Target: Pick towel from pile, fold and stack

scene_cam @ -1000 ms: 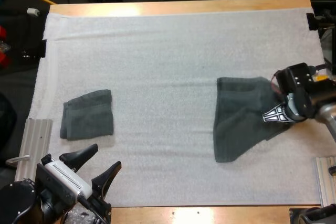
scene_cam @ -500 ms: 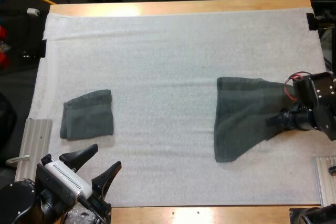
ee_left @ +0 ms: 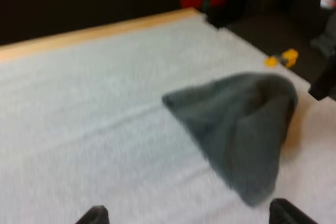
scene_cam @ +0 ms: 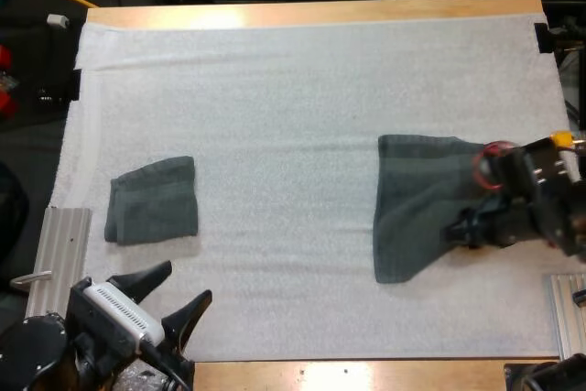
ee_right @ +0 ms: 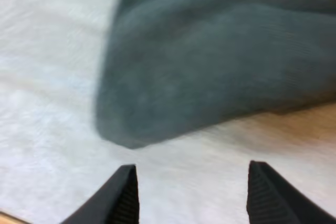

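Grey-green towel sits out on the white mat, around 3 o'clock if you read the mat as a clock face from the overhead camera. It's loose and rumpled rather than flat. The top edge is fairly straight and the rest narrows toward a corner pointing at roughly 7 o'clock. Over at 9 o'clock, well apart from it, there's a folded towel, a neat little square lying alone.

The right gripper comes in from the 3 o'clock side and sits at the loose towel's right-hand edge. Its wrist camera shows it best: the gripper has its two black fingers spread wide, with bare mat between them. The towel bunches up just ahead of the tips, not touching either one, so it's pinching nothing.

The left gripper is down at about 7 o'clock near the mat's near edge, just below the folded towel but clear of it. Its fingers are spread too, nothing between them. From its own camera, the gripper looks across open mat at the loose towel, which humps up a bit, well away from the tips.

The wooden table peeks out past the mat at 12 o'clock.
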Controlling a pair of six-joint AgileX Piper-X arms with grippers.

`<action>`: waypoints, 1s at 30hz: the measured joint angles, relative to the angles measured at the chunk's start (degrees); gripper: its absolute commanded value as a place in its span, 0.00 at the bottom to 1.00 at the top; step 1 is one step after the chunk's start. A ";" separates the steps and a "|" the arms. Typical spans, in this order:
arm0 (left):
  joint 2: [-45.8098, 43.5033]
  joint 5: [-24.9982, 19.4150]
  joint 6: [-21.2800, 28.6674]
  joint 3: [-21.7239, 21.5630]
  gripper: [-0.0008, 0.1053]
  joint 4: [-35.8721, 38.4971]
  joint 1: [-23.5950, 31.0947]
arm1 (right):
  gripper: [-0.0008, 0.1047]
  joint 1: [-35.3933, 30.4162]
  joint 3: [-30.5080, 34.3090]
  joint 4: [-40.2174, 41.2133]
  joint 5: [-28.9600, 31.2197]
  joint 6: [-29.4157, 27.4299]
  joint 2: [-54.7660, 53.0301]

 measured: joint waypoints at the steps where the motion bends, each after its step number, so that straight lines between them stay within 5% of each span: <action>1: 0.00 0.00 0.00 0.00 0.57 1.15 0.00 | 0.44 2.33 0.33 -1.11 0.29 1.05 0.00; 13: 0.00 0.00 0.00 0.00 0.57 10.23 0.00 | 0.44 24.76 4.36 -12.56 6.79 14.58 10.53; 30: 0.00 0.14 0.00 0.00 0.57 14.71 0.00 | 0.44 25.93 4.38 -18.23 11.48 22.08 29.10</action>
